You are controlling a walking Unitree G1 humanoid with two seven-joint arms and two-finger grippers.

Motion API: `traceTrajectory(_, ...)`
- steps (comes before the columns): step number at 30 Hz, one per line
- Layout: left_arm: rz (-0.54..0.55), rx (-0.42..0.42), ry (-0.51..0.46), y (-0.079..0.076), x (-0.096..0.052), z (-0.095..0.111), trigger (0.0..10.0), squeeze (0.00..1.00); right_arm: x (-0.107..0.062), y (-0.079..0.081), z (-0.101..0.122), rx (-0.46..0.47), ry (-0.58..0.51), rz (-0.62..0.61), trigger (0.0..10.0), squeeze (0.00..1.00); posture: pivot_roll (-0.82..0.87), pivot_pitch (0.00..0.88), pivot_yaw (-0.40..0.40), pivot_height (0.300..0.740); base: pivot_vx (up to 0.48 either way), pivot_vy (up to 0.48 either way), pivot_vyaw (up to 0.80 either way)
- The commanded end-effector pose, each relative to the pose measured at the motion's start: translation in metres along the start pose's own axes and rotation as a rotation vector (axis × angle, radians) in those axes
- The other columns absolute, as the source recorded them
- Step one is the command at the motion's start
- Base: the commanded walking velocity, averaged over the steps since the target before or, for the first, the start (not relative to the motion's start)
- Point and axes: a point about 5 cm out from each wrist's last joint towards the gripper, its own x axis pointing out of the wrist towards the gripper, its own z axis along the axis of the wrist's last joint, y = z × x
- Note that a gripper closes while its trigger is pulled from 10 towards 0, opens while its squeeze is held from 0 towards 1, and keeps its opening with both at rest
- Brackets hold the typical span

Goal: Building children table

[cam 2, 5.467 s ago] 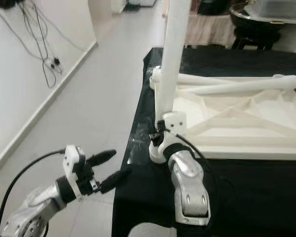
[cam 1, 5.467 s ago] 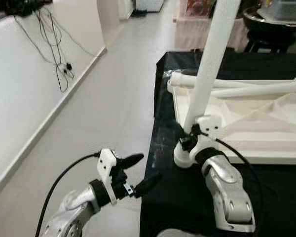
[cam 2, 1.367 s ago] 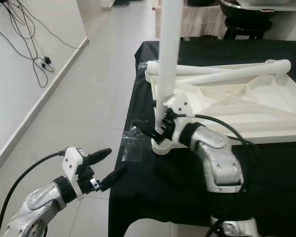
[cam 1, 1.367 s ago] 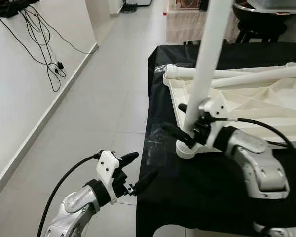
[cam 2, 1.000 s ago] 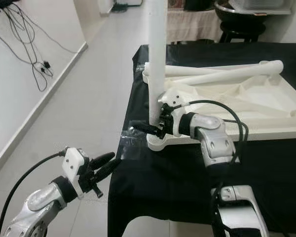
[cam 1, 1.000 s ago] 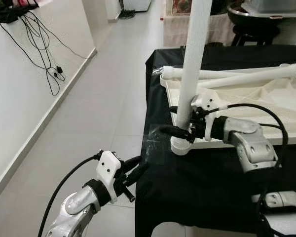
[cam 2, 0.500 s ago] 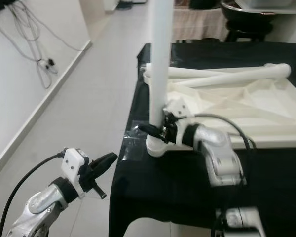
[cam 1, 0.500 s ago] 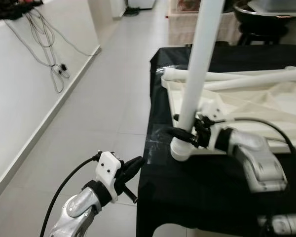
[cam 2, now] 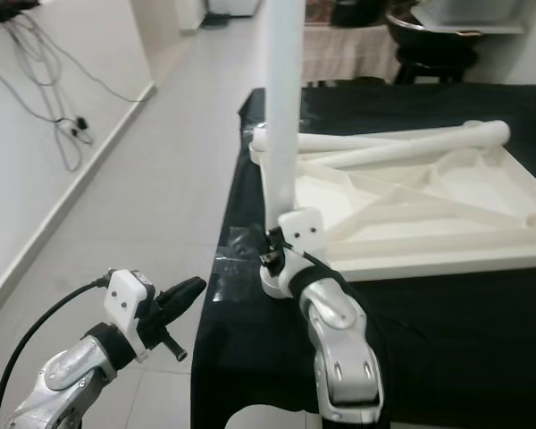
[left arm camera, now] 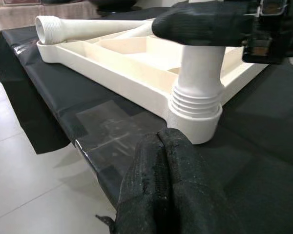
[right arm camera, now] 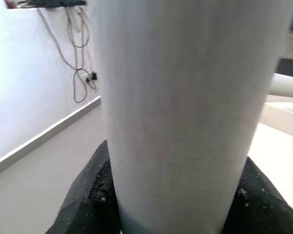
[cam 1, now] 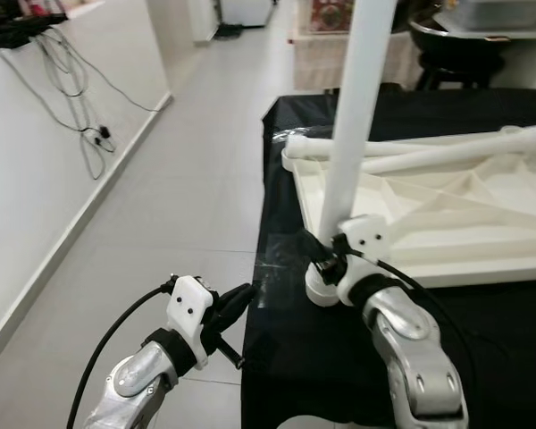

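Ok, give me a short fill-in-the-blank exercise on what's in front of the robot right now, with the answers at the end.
1. The right gripper is shut on the upright white plastic table leg near its ____ end.
2. The upside-down white plastic tabletop lies on a ____ cloth.
3. The left gripper hangs beside the cloth's edge with its fingers ____.
4. The upright leg stands in a threaded socket at a ____ of the tabletop.

Missing words: lower; black; shut; corner
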Motion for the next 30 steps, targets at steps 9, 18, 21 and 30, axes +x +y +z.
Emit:
traceTrajectory(9, 0.016, -0.018, 0.022, 0.002, 0.000, -0.005, 10.0, 0.00, 0.017, -0.008, 0.011, -0.017, -0.046, 0.352, 10.0, 1.00, -0.02, 0.150, 0.065, 0.740, 0.000, 0.000, 0.00)
traceTrajectory(18, 0.033, -0.016, 0.014, 0.001, 0.001, -0.005, 10.0, 0.00, 0.029, -0.030, 0.017, -0.073, -0.008, 0.820, 8.5, 0.00, 0.00, 0.140, 0.047, 0.740, 0.000, 0.000, 0.00)
traceTrajectory(21, 0.035, -0.016, 0.013, 0.000, 0.001, -0.004, 10.0, 0.00, 0.036, -0.036, 0.019, -0.033, -0.015, 0.825, 0.0, 0.00, 0.00, 0.143, 0.046, 0.740, 0.000, 0.000, 0.00)
traceTrajectory(30, 0.036, -0.024, 0.011, -0.002, 0.000, -0.004, 10.0, 0.00, 0.030, -0.041, 0.012, -0.047, -0.002, 0.785, 0.0, 0.00, -0.01, 0.159, 0.050, 0.740, 0.000, 0.000, 0.00)
